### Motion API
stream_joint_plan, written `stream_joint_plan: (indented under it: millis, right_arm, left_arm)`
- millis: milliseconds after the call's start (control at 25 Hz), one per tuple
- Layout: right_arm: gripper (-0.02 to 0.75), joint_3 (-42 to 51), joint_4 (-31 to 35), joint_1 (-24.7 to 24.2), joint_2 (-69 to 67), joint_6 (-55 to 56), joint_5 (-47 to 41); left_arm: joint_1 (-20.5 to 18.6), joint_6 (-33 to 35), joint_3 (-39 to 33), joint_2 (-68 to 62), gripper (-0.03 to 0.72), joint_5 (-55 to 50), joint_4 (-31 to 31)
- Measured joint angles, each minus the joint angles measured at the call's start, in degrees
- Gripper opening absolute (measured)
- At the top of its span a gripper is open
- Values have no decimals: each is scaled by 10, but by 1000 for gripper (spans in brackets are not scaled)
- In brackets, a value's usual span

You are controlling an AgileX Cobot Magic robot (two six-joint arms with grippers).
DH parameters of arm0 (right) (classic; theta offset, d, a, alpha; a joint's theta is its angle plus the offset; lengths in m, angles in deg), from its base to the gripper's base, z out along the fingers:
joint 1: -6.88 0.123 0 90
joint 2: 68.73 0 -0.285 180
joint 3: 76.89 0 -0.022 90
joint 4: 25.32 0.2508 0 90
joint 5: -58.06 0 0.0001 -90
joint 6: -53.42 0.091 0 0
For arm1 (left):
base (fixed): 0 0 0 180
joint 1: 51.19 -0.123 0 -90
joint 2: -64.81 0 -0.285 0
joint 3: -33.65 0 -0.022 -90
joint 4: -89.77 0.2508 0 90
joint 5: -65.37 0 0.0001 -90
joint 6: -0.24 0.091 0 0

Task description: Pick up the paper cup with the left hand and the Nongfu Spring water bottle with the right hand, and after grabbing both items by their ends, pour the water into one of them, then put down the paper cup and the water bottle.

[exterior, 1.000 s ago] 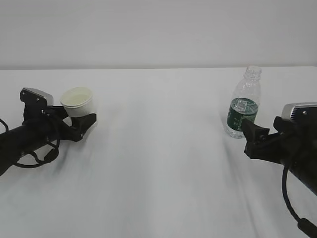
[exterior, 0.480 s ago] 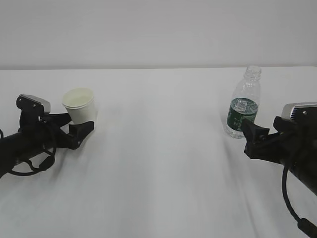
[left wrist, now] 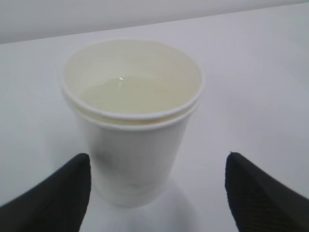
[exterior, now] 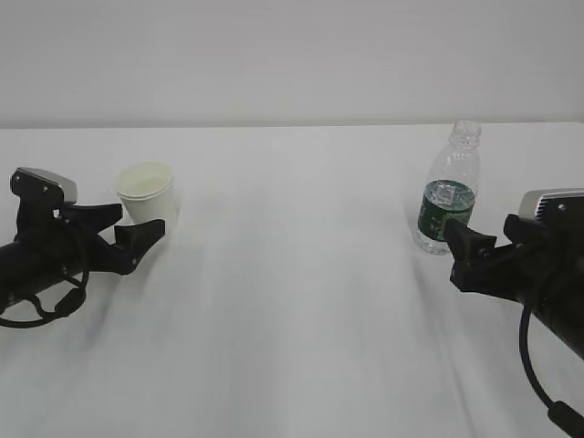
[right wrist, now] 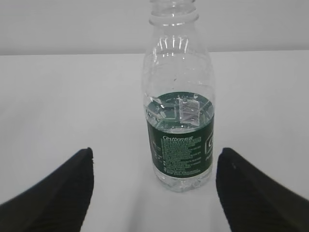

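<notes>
Black jaws spread wide, my left gripper has backed off; the paper cup stands just ahead, water inside. Right gripper, also wide, faces the water bottle. Both are down; I judge we're done.

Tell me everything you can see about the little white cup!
The paper cup is small, plain white and tapered, wider at its rolled rim than at its base. Its inside is cream-coloured, and the left wrist view shows clear liquid in it. It stands upright on the white table, on the left side. The open left gripper sits just in front of it, fingers apart on either side, not touching it.
</notes>
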Motion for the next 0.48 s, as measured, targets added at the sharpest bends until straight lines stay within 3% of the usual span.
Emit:
stream_joint_plan:
  millis: [480]
  right_arm:
    - [592, 0, -21, 0, 12, 5, 0]
  left_arm:
    - [7, 0, -83, 124, 627, 0, -80]
